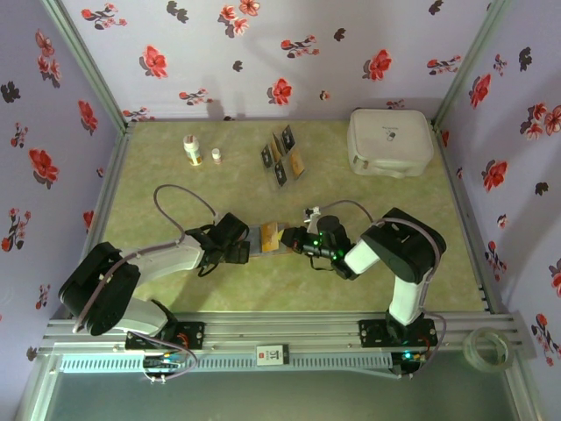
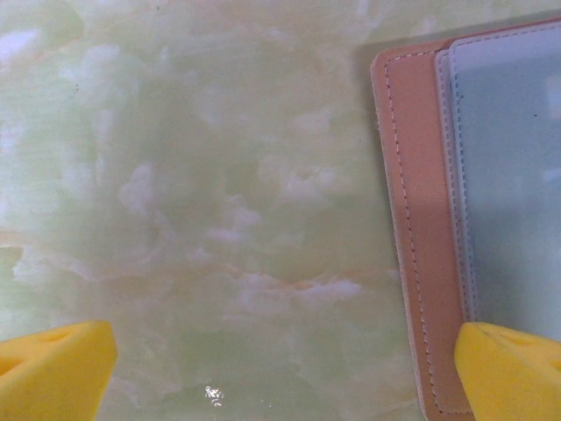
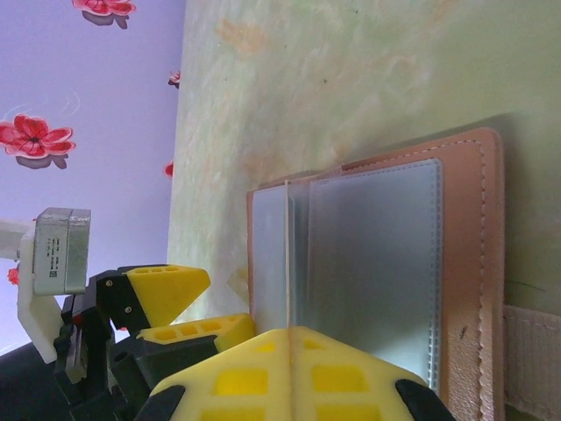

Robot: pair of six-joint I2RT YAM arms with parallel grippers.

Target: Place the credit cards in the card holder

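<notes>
Where the left arm reaches toward the middle of the top view, the left gripper (image 1: 235, 242) has its yellow fingers (image 2: 53, 368) spread wide over the bare green table (image 2: 219, 175). Just to its right lies the flat reddish-brown leather-like folding card holder (image 1: 271, 237). It is opened up, with grey-blue lining and clear pockets facing up. Its long side runs left to right between the two grippers. Higher in the frame, well apart, small dark credit cards with gold marks (image 1: 284, 158) sit in a bunch. On the right, the right gripper (image 1: 302, 242) has its fingers pressed together on an orange-gold credit card, which stands on edge.
</notes>
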